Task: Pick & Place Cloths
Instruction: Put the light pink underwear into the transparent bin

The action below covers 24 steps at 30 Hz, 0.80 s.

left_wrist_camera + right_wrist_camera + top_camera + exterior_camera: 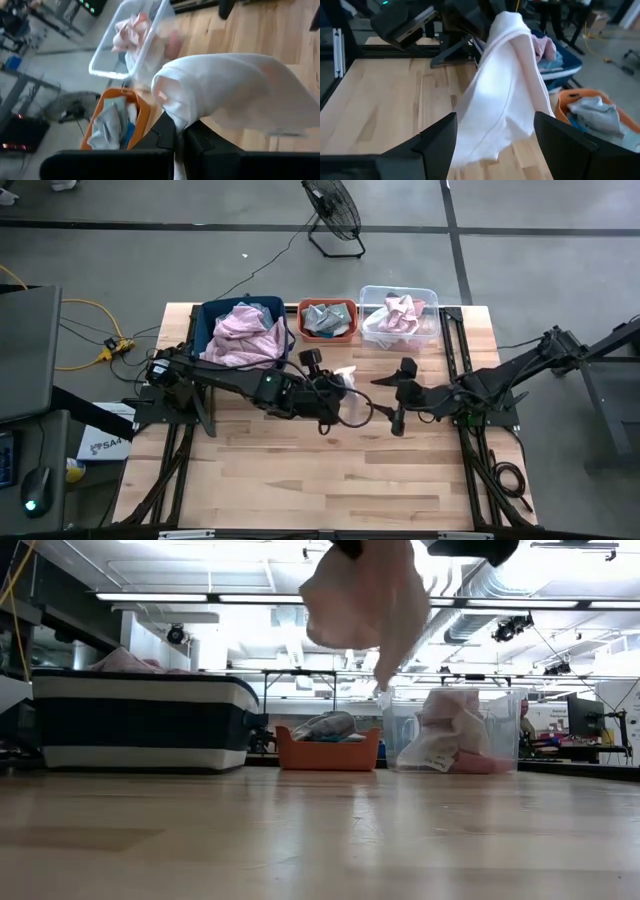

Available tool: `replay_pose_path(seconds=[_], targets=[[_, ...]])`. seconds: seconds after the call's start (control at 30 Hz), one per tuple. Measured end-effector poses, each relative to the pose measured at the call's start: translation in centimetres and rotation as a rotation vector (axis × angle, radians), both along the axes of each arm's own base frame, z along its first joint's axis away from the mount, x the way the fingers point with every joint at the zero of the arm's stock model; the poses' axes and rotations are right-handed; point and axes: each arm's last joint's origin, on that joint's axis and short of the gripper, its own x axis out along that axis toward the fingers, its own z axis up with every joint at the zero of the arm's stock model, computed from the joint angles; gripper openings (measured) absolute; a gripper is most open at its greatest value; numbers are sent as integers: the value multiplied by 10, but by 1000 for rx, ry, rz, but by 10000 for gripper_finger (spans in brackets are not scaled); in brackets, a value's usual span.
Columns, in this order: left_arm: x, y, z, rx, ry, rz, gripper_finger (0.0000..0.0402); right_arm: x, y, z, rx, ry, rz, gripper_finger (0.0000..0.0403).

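Three bins along the far edge: blue bin (212,320) holds pink cloth (243,338), orange bin (327,307) grey cloth (324,321), clear bin (372,330) coral cloth (401,312). Left gripper (181,131) pinches a white cloth (235,90) (hanging mid-table); right gripper (495,137) gapes empty.

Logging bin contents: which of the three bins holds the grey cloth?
The small orange bin in the middle of the row holds the grey cloth. The dark blue bin and the clear bin on either side hold pink cloths.

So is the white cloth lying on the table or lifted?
Lifted: the soft white cloth hangs from the shut left hand, clear of the wooden table.
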Motion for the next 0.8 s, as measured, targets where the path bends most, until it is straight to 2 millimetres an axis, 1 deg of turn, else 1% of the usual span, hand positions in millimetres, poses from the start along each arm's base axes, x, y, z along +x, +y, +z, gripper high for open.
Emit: replay_pose_path(seconds=[0.23,0.4,0.8], targets=[[8,-2,8,55,-50,-67,4,1,1,3,-120,-2,51,256],[13,-4,14,51,-94,-135,4,4,1,9,-171,-38,89,256],[21,-10,23,-20,-187,-287,3,9,-17,11,-202,-41,16,256]])
